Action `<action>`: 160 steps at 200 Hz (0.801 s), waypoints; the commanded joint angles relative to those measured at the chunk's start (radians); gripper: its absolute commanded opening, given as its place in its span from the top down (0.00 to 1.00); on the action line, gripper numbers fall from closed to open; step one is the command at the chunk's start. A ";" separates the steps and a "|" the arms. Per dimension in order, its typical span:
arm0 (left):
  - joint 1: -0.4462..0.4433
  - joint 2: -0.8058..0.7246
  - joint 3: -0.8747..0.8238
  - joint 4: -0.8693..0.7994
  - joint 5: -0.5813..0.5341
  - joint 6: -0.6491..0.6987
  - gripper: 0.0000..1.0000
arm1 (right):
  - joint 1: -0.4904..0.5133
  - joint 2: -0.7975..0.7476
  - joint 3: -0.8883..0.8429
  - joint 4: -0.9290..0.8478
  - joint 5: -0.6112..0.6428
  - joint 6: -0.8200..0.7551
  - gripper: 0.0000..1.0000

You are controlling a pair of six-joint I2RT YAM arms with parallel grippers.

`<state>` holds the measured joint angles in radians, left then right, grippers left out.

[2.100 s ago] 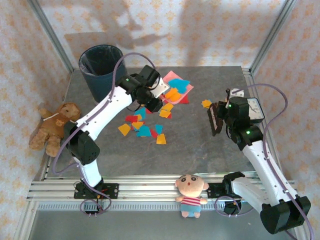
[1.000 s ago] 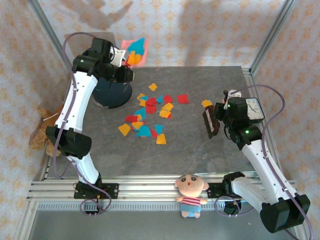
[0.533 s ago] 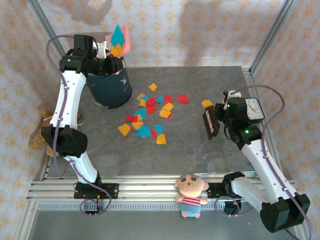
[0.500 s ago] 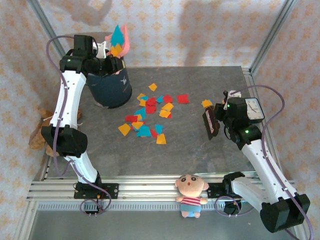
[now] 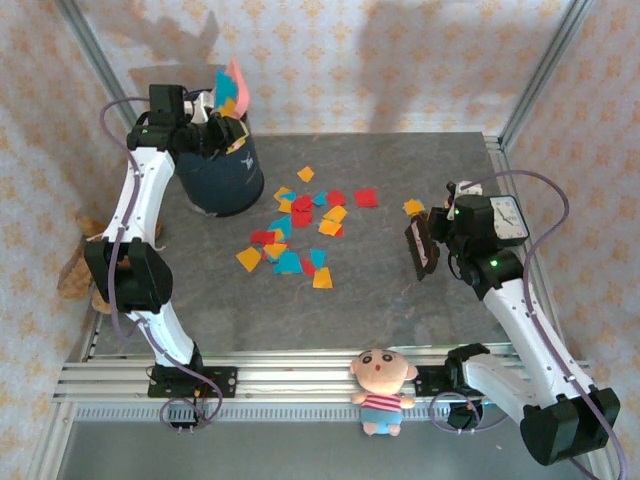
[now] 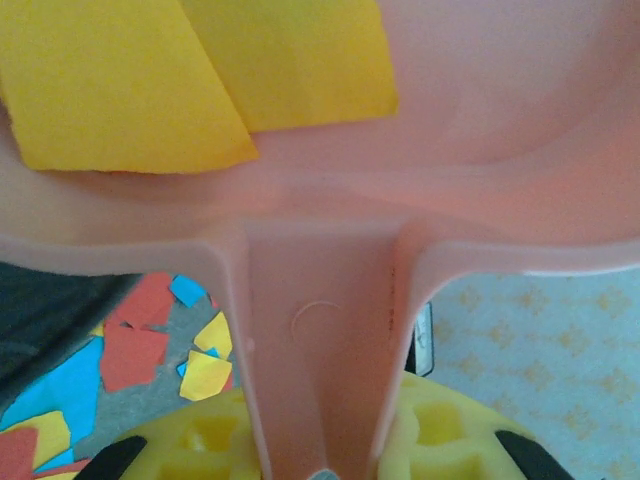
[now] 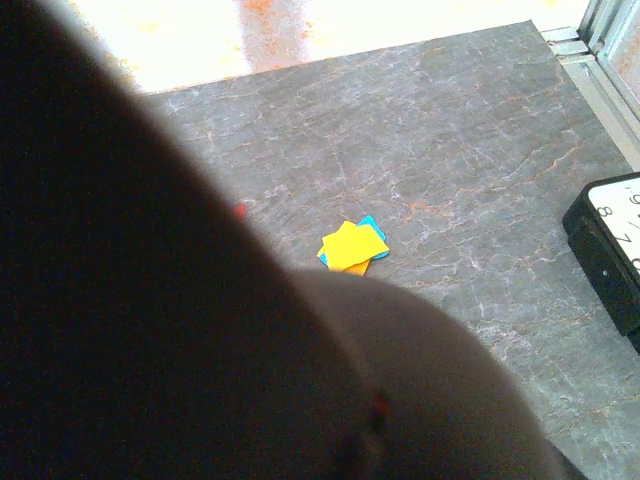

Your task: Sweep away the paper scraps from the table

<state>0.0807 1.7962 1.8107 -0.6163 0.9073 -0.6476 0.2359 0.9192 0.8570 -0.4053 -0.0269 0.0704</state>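
With our left gripper (image 6: 322, 445) clamped on the dustpan (image 6: 420, 170), tipped over the bin (image 5: 225, 178), scraps (image 6: 110, 90) may flutter past its rim onto the table (image 5: 380, 290), while our right gripper (image 5: 442, 238) grips the brush (image 5: 421, 248).

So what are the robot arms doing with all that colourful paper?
They are sweeping up. The left claw grips the pink dustpan by its handle, tipped up over the dark bin, with orange bits in it. The right claw holds a dark brush over the table's right side. Lots of paper scraps lie mid-table, so the job is not done.
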 commanded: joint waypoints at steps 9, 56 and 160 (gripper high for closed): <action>0.017 -0.060 -0.051 0.210 0.056 -0.150 1.00 | 0.005 0.000 0.015 0.010 -0.002 0.015 1.00; 0.021 -0.091 -0.132 0.342 0.057 -0.262 1.00 | 0.005 0.004 0.008 0.009 -0.001 0.016 1.00; 0.025 -0.139 -0.344 0.802 0.079 -0.636 1.00 | 0.005 0.010 0.008 0.010 -0.001 0.020 1.00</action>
<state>0.0944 1.7184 1.5223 -0.0273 0.9661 -1.1450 0.2359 0.9325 0.8570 -0.4053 -0.0269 0.0715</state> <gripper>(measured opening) 0.200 0.229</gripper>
